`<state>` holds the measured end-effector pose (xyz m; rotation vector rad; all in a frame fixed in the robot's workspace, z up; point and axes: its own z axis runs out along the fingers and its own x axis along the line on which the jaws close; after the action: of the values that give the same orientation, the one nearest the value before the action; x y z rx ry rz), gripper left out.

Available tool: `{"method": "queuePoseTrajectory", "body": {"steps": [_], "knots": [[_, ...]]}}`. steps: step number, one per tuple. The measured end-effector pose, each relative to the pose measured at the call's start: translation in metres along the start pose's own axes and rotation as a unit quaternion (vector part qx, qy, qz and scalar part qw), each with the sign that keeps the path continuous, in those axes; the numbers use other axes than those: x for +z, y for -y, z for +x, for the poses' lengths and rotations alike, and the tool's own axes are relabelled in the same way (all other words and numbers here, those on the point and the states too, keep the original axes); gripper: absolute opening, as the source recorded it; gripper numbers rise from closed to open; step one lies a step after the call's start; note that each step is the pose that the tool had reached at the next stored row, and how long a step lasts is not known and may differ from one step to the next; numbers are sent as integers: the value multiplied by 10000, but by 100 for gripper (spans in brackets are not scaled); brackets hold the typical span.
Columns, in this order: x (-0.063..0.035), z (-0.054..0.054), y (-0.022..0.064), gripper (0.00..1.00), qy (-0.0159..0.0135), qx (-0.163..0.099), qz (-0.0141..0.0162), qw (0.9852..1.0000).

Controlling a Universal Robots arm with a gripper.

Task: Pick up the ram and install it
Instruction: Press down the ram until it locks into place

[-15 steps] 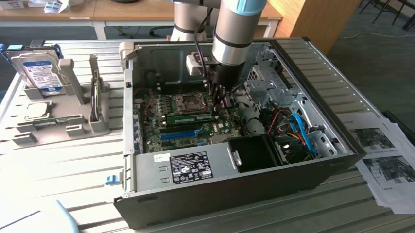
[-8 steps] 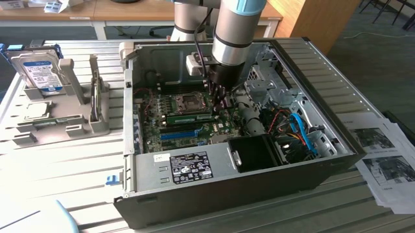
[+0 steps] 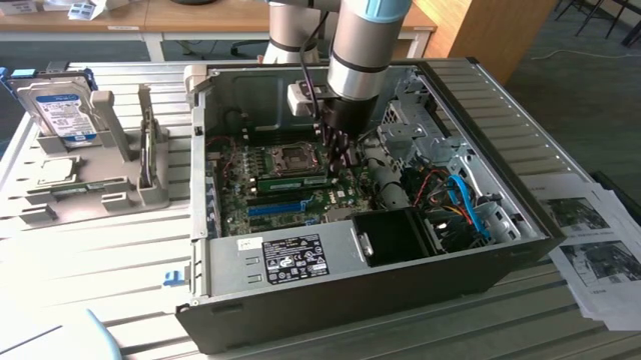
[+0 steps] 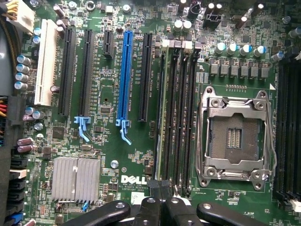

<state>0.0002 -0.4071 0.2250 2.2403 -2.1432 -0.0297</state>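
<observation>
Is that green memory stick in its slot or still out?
In: the ram stands on edge in the motherboard, beneath the gripper.

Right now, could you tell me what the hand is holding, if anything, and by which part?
The shut hand meets the ram at one end, the stick standing in a slot of the motherboard; gripping or just pressing cannot be told.

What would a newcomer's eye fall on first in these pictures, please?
First, the open computer case in the middle of the exterior view, with the robot arm reaching down into it and its hand shut just above the green ram on the motherboard. Next, the bright blue slot strip and the empty silver processor socket in the wrist view. A hard drive stands in a grey holder at the exterior view's left.
</observation>
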Motion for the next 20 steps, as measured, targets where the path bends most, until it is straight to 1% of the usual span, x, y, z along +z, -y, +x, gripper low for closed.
{"method": "queuePoseTrajectory", "body": {"steps": [15, 20], "knots": [[-153, 2, -6, 9, -1, 0, 0, 10000], [-171, 2, -7, 9, 0, 0, 0, 10000]]}}
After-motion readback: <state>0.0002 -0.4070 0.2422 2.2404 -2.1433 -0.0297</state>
